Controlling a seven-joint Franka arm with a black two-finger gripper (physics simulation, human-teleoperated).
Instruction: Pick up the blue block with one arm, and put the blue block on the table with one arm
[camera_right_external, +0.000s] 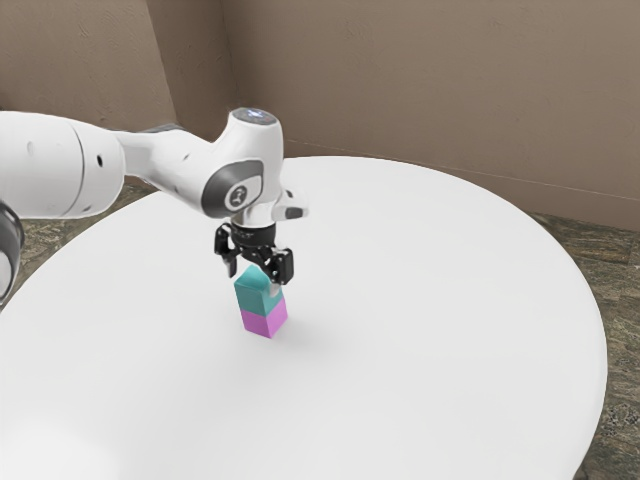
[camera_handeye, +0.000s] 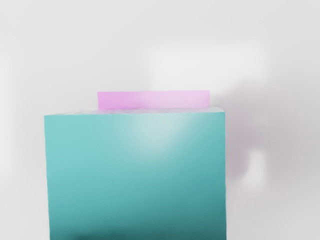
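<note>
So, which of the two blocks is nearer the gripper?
The blue block, the upper of the two, right at the gripper; the pink block is lower down, beneath it.

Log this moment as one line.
gripper: at teal block | teal block: directly above pink block | pink block: on table | hold: unclear

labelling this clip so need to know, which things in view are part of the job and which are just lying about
Part of the job:
blue block
gripper
white table, the destination

Not part of it:
pink block, below the blue one
</note>
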